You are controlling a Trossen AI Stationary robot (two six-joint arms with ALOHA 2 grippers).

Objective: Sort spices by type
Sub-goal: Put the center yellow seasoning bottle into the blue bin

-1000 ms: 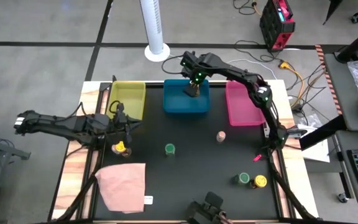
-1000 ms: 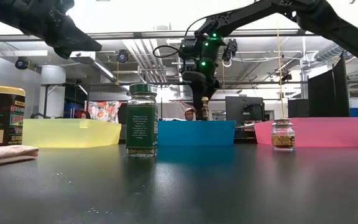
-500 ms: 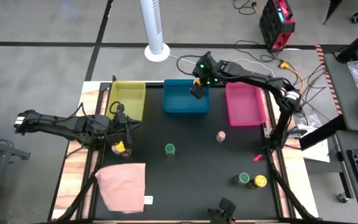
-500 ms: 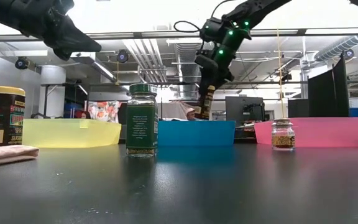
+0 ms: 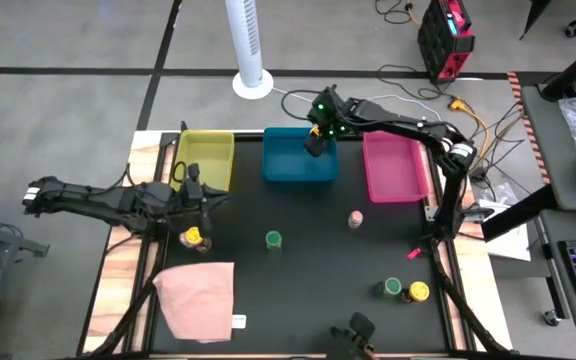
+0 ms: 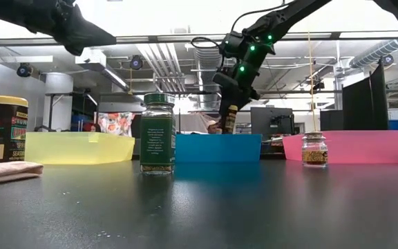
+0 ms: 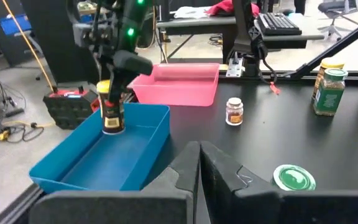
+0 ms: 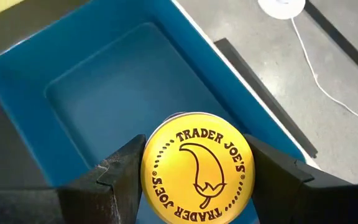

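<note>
My right gripper hangs over the far right part of the blue bin, shut on a dark spice jar with a yellow lid. My left gripper waits shut and empty above the table's left side. Just on the near side of it stands a yellow-lidded jar. A green-lidded jar and a pink-lidded jar stand on their bases mid-table. A green-lidded jar and a yellow-lidded jar stand together near the right front. My right gripper pinches the jar at its top, the rim of the yellow lid between the two fingers. The fingers slant down from above. The jar hangs below them, a little tilted, clear of the blue bin's floor.
A yellow bin and a pink bin flank the blue one along the far edge. A pink cloth lies at the near left corner. The black mat is bare between the jars.
My right arm has drawn back a little and its gripper has tipped from pointing straight down to slanting. It has kept its hold on the jar, which has stayed over the blue bin and now hangs tilted.
</note>
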